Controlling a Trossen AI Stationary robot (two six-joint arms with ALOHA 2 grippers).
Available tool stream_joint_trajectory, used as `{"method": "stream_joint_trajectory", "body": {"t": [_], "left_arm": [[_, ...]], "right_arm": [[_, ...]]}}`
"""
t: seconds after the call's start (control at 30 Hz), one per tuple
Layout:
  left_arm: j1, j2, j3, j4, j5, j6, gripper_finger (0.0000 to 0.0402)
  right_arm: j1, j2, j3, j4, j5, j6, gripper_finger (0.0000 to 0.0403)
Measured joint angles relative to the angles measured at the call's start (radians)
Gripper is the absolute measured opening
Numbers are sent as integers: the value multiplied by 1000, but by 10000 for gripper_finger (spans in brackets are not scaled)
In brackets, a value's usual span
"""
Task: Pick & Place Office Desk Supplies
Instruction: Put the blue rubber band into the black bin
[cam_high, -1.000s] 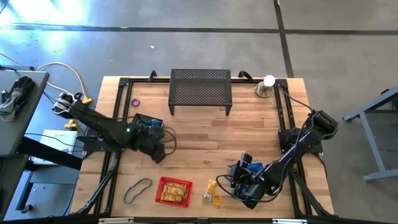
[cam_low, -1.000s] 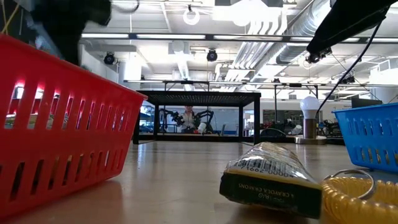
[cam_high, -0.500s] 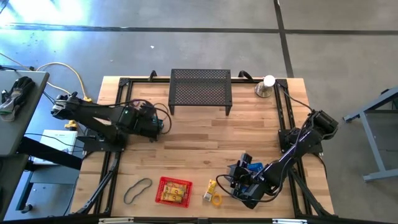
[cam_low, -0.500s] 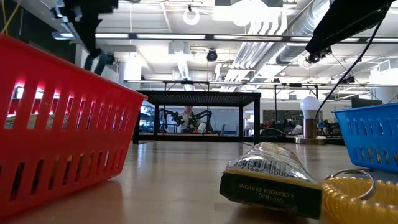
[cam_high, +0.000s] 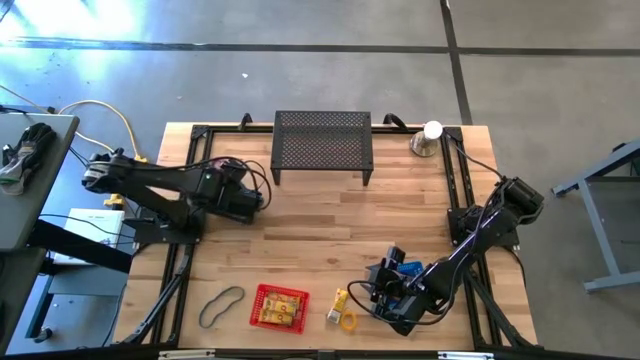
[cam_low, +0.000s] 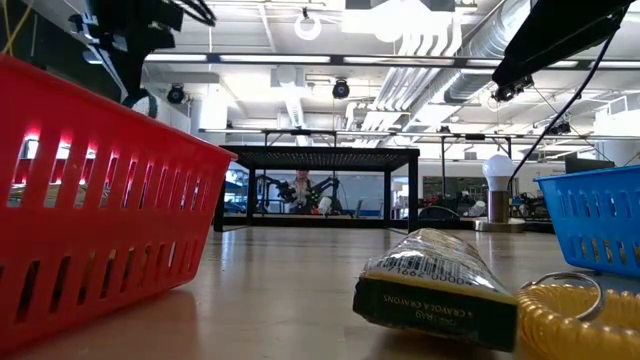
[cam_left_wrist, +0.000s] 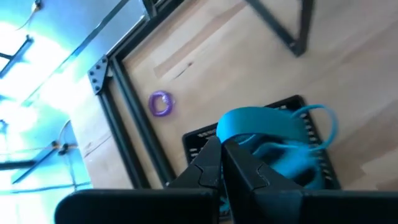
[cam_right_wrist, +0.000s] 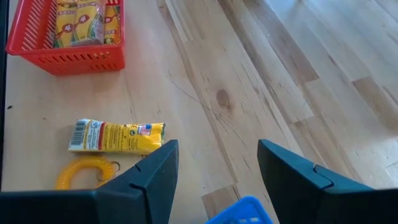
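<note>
Left gripper (cam_left_wrist: 222, 163) hovering over black basket (cam_left_wrist: 273, 149) at table's left side, fingers pressed together, teal band between them. We are seeing teal band (cam_left_wrist: 261, 124) hanging over that basket, purple ring (cam_left_wrist: 160, 102) on wood just beyond it.

Right gripper (cam_right_wrist: 217, 165) hanging low at near right, fingers half open, gripping nothing. We are noting yellow crayon pack (cam_right_wrist: 117, 136) and yellow coil (cam_right_wrist: 84, 172) lying just beside each other ahead of it, red basket (cam_right_wrist: 68, 59) holding more yellow packs farther left, grey band loop (cam_high: 221, 305) left of red basket.
</note>
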Motion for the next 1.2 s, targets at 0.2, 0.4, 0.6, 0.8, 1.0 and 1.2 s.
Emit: {"method": "stream_joint_trajectory", "body": {"t": [0.2,0.4,0.6,0.8,1.0,1.2], "left_arm": [[48,0,-85,1,70,33,1],[85,0,-186,17,164,72,1],[119,0,-222,142,245,161,1],[171,0,-222,244,272,284,1],[278,0,-273,238,333,315,1],[362,0,-346,260,436,332,1]], "right_arm": [[0,0,0,7,-26,1,208],[0,0,0,7,-26,1,208],[0,0,0,8,-23,1,208],[0,0,0,24,-22,1,208],[1,0,0,37,-23,0,208],[2,0,0,36,-24,-2,208]]}}
